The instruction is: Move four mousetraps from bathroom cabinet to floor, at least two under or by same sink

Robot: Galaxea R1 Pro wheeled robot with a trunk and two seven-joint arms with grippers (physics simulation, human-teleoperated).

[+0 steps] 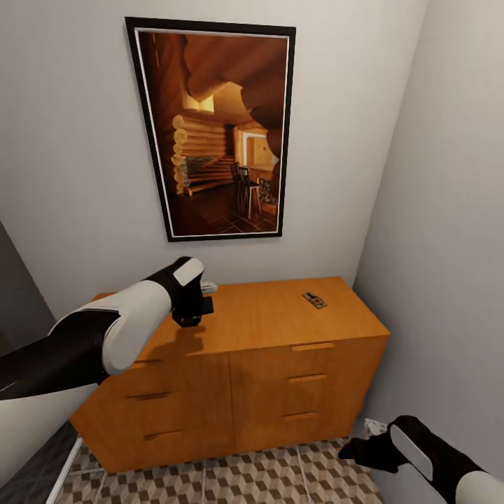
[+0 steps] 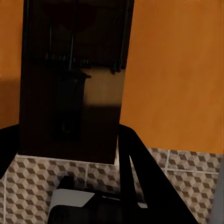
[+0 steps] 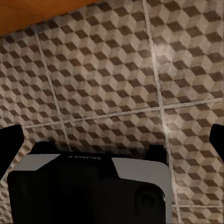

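Observation:
The orange-brown cabinet point(image 1: 266, 329) stands against the wall under a picture. One small dark mousetrap point(image 1: 314, 299) lies flat on its top near the right back corner. My left gripper point(image 1: 203, 302) hovers over the left part of the cabinet top. The left wrist view shows it point(image 2: 67, 135) shut on a dark brown mousetrap point(image 2: 70, 84) with thin wire parts, above the cabinet's orange wood point(image 2: 177, 70). My right gripper point(image 1: 358, 448) hangs low over the cube-pattern bathroom floor point(image 1: 231, 483) by the cabinet's right front corner. It point(image 3: 112, 140) is open and holds nothing above the tiles point(image 3: 107, 70).
A framed log-cabin picture point(image 1: 217, 129) hangs above the cabinet. A plain wall point(image 1: 448, 245) closes in on the right, close to the cabinet's side. The small pale piece by my right gripper is part of its wrist. Darker tiles point(image 1: 35, 469) begin at lower left.

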